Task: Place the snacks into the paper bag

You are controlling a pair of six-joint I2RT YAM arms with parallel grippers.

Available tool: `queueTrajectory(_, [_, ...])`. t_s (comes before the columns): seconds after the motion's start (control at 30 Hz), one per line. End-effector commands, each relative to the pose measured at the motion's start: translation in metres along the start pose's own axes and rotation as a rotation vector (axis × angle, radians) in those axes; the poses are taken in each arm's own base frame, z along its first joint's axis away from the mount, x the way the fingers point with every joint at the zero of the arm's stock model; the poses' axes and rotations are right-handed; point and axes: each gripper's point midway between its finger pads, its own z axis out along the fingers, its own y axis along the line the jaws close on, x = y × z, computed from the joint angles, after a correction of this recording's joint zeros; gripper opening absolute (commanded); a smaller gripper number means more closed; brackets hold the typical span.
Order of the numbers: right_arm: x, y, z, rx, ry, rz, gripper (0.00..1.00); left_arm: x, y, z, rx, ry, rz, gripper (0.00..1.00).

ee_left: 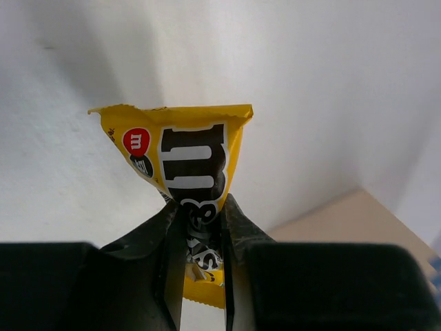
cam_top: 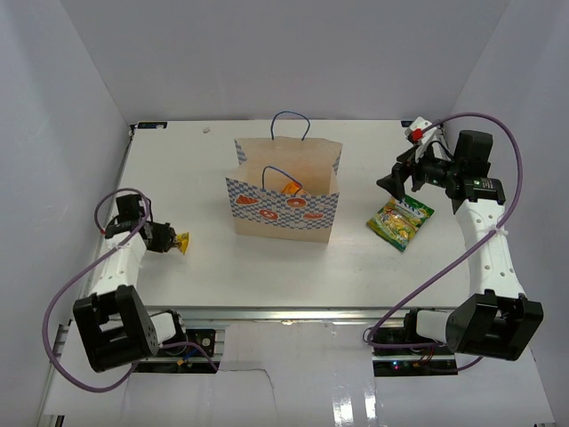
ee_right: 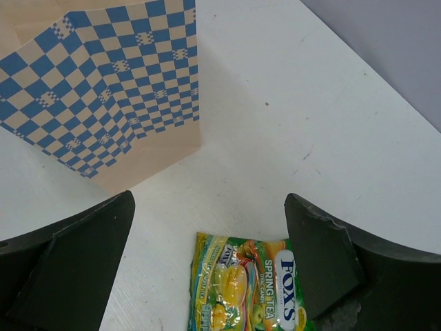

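Observation:
The paper bag (cam_top: 284, 200) stands open mid-table, with an orange pouch (cam_top: 290, 188) showing inside; its checkered side also shows in the right wrist view (ee_right: 117, 89). My left gripper (cam_top: 169, 240) is shut on a yellow M&M's packet (ee_left: 189, 155), held at the table's left, well apart from the bag. The packet's tip shows in the top view (cam_top: 182, 242). My right gripper (cam_top: 396, 182) is open and empty, above the far end of the green-yellow Fox's pouch (cam_top: 401, 221), which lies flat on the table between the fingers (ee_right: 248, 289).
White walls enclose the table on three sides. A red-and-white piece at the back right is part of the right arm. Purple cables loop beside both arms. The bag's blue cord handles (cam_top: 291, 120) stand up above its rim.

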Motion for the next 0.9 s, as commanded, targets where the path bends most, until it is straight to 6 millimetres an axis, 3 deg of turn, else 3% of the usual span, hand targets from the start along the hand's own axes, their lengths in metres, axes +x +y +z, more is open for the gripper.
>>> queueTrajectory(0.0, [0.004, 0.008, -0.001, -0.040, -0.009, 0.015, 0.95, -0.016, -0.091, -0.072, 0.428, -0.059, 0.162, 0.01])
queueTrajectory(0.1, [0.012, 0.011, -0.001, -0.063, 0.004, 0.014, 0.95, -0.016, -0.136, -0.123, 0.670, -0.100, 0.268, 0.01])
queueTrajectory(0.17, [0.022, 0.013, 0.001, -0.080, 0.029, 0.028, 0.95, -0.012, -0.170, -0.176, 0.884, -0.142, 0.383, 0.01])
queueTrajectory(0.23, [0.031, 0.014, 0.004, -0.098, 0.053, 0.045, 0.94, 0.000, -0.196, -0.224, 1.060, -0.170, 0.503, 0.01])
queueTrajectory(0.27, [0.035, 0.015, 0.005, -0.106, 0.063, 0.043, 0.94, 0.007, -0.205, -0.237, 1.111, -0.169, 0.550, 0.01])
queueTrajectory(0.3, [0.040, 0.017, 0.004, -0.115, 0.078, 0.059, 0.94, 0.029, -0.216, -0.260, 1.217, -0.138, 0.649, 0.01])
queueTrajectory(0.33, [0.045, 0.018, 0.005, -0.124, 0.091, 0.070, 0.94, 0.035, -0.227, -0.284, 1.281, -0.177, 0.727, 0.01])
queueTrajectory(0.37, [0.048, 0.020, 0.005, -0.131, 0.097, 0.064, 0.93, 0.046, -0.234, -0.295, 1.319, -0.173, 0.782, 0.01])
queueTrajectory(0.4, [0.053, 0.020, 0.004, -0.132, 0.107, 0.071, 0.93, 0.079, -0.241, -0.297, 1.364, -0.087, 0.875, 0.01])
queueTrajectory(0.43, [0.058, 0.024, 0.003, -0.139, 0.118, 0.073, 0.93, 0.098, -0.258, -0.303, 1.400, -0.068, 0.969, 0.01])
queueTrajectory(0.53, [0.063, 0.026, 0.002, -0.139, 0.129, 0.073, 0.93, 0.123, -0.268, -0.316, 1.432, -0.048, 1.047, 0.02])
queueTrajectory(0.57, [0.066, 0.028, 0.001, -0.136, 0.137, 0.075, 0.93, 0.145, -0.274, -0.309, 1.425, -0.007, 1.083, 0.02])
queueTrajectory(0.6, [0.068, 0.029, 0.000, -0.135, 0.139, 0.073, 0.93, 0.152, -0.279, -0.317, 1.439, -0.028, 1.126, 0.02])
queueTrajectory(0.67, [0.070, 0.029, -0.002, -0.127, 0.146, 0.066, 0.93, 0.178, -0.285, -0.311, 1.413, -0.027, 1.163, 0.03])
queueTrajectory(0.77, [0.074, 0.030, -0.004, -0.123, 0.150, 0.068, 0.93, 0.201, -0.285, -0.299, 1.390, -0.046, 1.228, 0.04])
queueTrajectory(0.87, [0.076, 0.031, -0.005, -0.124, 0.152, 0.075, 0.93, 0.206, -0.286, -0.275, 1.315, -0.104, 1.251, 0.06])
